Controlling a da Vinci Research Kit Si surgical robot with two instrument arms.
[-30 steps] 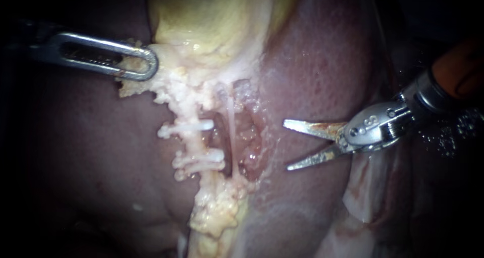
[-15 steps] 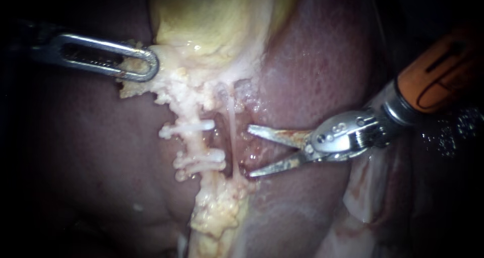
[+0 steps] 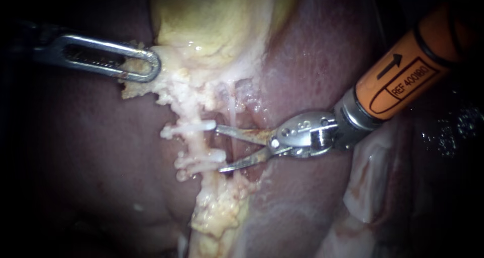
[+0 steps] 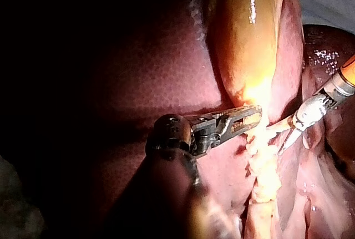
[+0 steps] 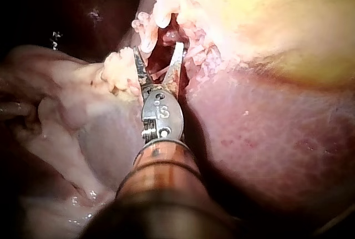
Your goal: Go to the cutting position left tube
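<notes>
Three white clips, one upper (image 3: 189,128) and two close together below, sit across the left tube (image 3: 197,144), a pale fatty strand below the yellow gallbladder (image 3: 217,21). My right instrument (image 3: 219,148) comes in from the upper right with its two blades open. The blade tips reach the right ends of the clips, one at the upper and one at the lower pair, and the span of tube lies just ahead. A thin pale right tube (image 3: 231,114) runs behind the blades. In the right wrist view the open blades (image 5: 158,50) point into the red gap beside the clips. My left instrument (image 3: 150,66) (image 4: 252,114) holds fatty tissue at the gallbladder's lower end.
Dark red liver (image 3: 312,61) surrounds the site on both sides. Lumpy yellow fat (image 3: 217,212) trails down from the clipped tube. Pale folded tissue (image 3: 368,187) lies under the right instrument's orange-sleeved shaft (image 3: 403,76).
My right instrument has moved left across the liver, from well clear of the tubes to the clips, its blades staying open but narrower. The left instrument has held still.
</notes>
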